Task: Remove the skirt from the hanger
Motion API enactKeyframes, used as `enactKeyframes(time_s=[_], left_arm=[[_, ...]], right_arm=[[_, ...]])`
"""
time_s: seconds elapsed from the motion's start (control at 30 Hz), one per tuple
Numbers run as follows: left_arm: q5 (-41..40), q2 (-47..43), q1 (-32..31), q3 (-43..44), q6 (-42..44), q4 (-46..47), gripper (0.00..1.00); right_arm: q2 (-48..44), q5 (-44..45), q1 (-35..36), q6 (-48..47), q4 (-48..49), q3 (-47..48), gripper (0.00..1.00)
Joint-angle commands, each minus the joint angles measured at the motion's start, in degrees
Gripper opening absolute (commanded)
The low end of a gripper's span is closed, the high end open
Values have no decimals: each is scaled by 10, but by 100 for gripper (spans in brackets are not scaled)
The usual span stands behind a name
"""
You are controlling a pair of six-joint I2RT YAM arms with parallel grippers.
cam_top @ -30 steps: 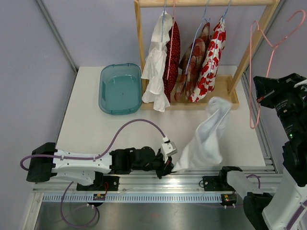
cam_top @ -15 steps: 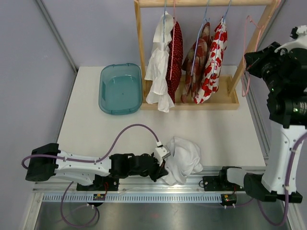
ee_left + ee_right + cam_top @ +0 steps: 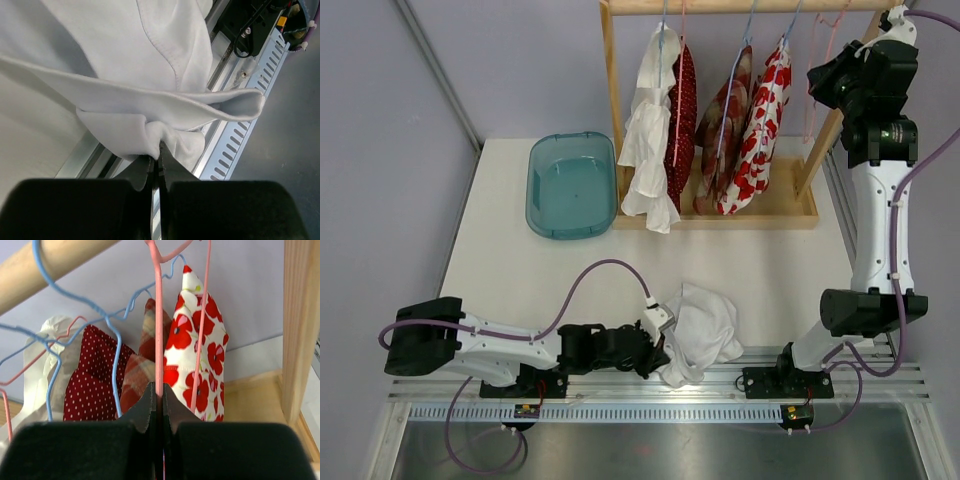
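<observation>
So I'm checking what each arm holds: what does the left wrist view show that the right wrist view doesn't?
Left wrist only: the left claw shut on the white skirt, beside a slotted rail. Right wrist only: the right claw shut on the pink hanger, near the wooden rod and hanging floral garment. Shared: a closed claw each, no common object.
</observation>
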Motion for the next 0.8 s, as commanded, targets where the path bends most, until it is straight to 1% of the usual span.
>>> enactKeyframes(time_s=[0.0,0.17,0.27,0.33,0.37,0.4,0.43,0.5,0.53,0.6,0.63,0.67,0.7,0.73,0.77], left_arm=[[-35,-13,3,-15,-15,47,0],[-31,-13,17,-20,-21,51,0],[-34,-9,23,-9,-21,33,0],[-51,-9,26,20,-17,-9,0],[-57,-9,26,34,-5,-26,0],[-62,-10,26,49,5,-46,0],[-79,-12,27,90,15,-91,0],[-100,-25,31,132,50,-137,0],[-116,-32,35,167,62,-174,0],[-119,-58,55,207,95,-206,0],[-113,-66,88,247,115,-241,0],[-110,-80,107,268,126,-258,0],[-108,-85,149,290,138,-277,0],[-105,-89,171,317,151,-309,0],[-105,-93,193,366,181,-325,0]], right_arm=[[25,1,-7,10,78,52,0],[69,-9,-10,20,75,72,0],[69,-25,-11,25,57,57,0],[51,-25,-11,24,62,1,0],[28,-20,-11,22,71,-24,0],[15,-16,-12,23,76,-74,0],[1,-14,-15,20,82,-99,0],[-33,-13,-18,21,97,-162,0],[-43,-13,-18,20,100,-179,0],[-65,-8,-22,21,101,-211,0],[-69,-7,-23,21,95,-217,0],[-75,0,-24,24,87,-218,1],[-76,1,-25,27,80,-217,33],[-79,-2,-25,27,76,-217,56],[-87,-1,-25,27,70,-218,82]])
